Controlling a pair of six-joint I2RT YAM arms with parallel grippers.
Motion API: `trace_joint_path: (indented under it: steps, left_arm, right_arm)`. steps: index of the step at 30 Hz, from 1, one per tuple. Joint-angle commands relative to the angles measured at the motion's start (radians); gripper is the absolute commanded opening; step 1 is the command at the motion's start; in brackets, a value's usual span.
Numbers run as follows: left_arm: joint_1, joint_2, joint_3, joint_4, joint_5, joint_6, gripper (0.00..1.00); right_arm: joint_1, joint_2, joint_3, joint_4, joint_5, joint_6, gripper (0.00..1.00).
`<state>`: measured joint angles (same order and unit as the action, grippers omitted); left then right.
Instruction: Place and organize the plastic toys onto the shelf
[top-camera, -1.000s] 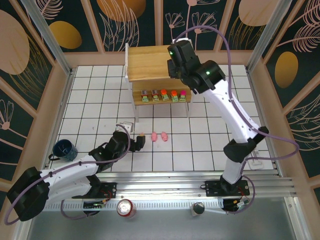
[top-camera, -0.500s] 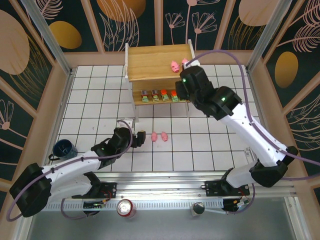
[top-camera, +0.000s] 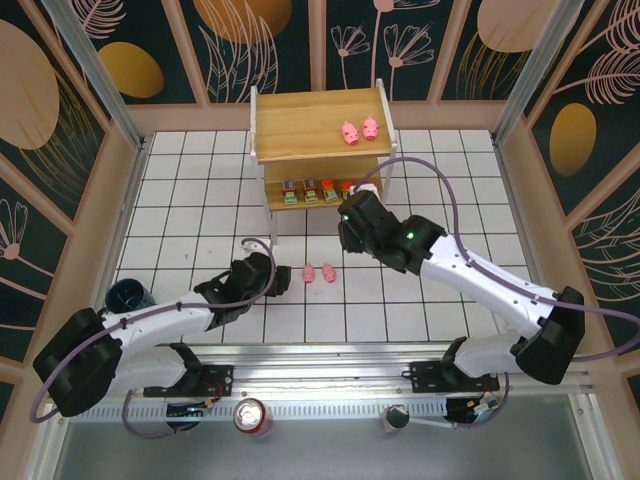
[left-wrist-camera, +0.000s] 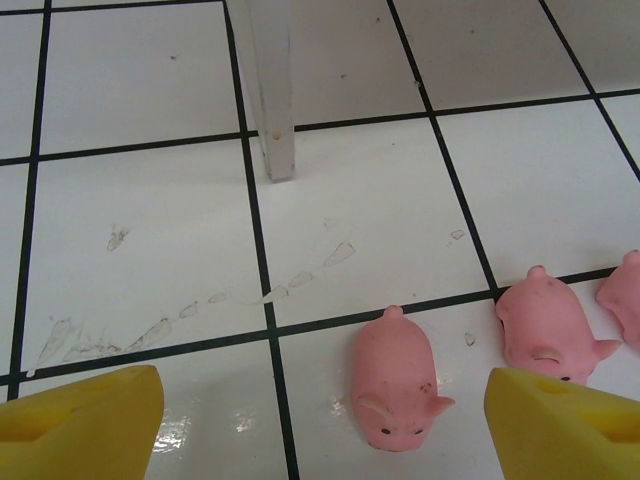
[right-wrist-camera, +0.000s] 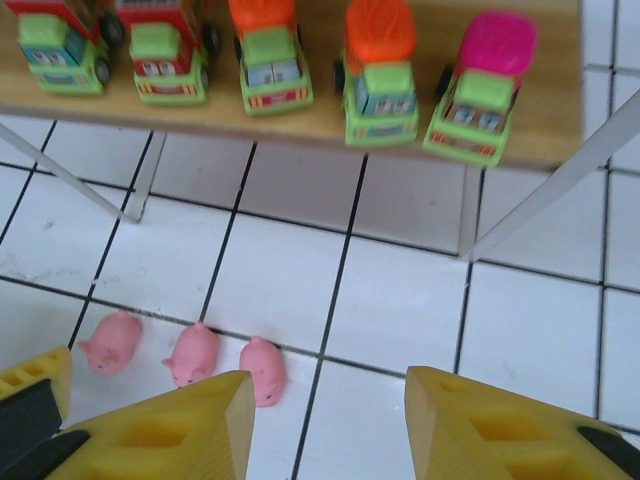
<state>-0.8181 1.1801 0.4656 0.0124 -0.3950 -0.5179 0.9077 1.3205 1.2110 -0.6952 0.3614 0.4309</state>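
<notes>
No readable text or numbers on toy trucks (right-wrist-camera: 275, 60), shelf (top-camera: 300, 130) or soda can (top-camera: 252, 417).

The left arm (top-camera: 150, 322) and right arm (top-camera: 480, 285) share glossy white links, black joints and bases, and a looping purple cable (top-camera: 600, 325) apiece, the right arm bearing small green lights (top-camera: 408, 236), while the left pincer (left-wrist-camera: 322, 430) and right pincer (right-wrist-camera: 330, 420) have blocky yellow fingers (right-wrist-camera: 500, 430) with moulded recesses.

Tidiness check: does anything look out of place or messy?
Three pink pigs lie loose on the tiled table in front of the shelf, not on it. A trail of smudges marks the tile beside a shelf leg.
</notes>
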Motion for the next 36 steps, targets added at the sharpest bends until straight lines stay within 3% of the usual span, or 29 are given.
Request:
trace_joint_path:
  steps: [1,15,20,36]
  left_arm:
    - [0.005,0.012,0.024,-0.023,-0.016,-0.024,0.84]
    - [0.006,0.087,0.018,0.011,0.037,-0.005,0.84]
    - [0.005,0.079,0.0,0.032,0.048,0.004,0.86]
    - [0.005,0.052,-0.012,0.034,0.039,0.007,0.89]
  right_arm:
    - [0.015,-0.015,-0.073,0.091,-0.064,0.065,0.44]
    - [0.041,0.147,-0.222,0.276,-0.165,0.104,0.49]
    - [0.048,0.211,-0.234,0.314,-0.167,0.106,0.57]
    - [0.051,0.357,-0.24,0.396,-0.15,0.094,0.58]
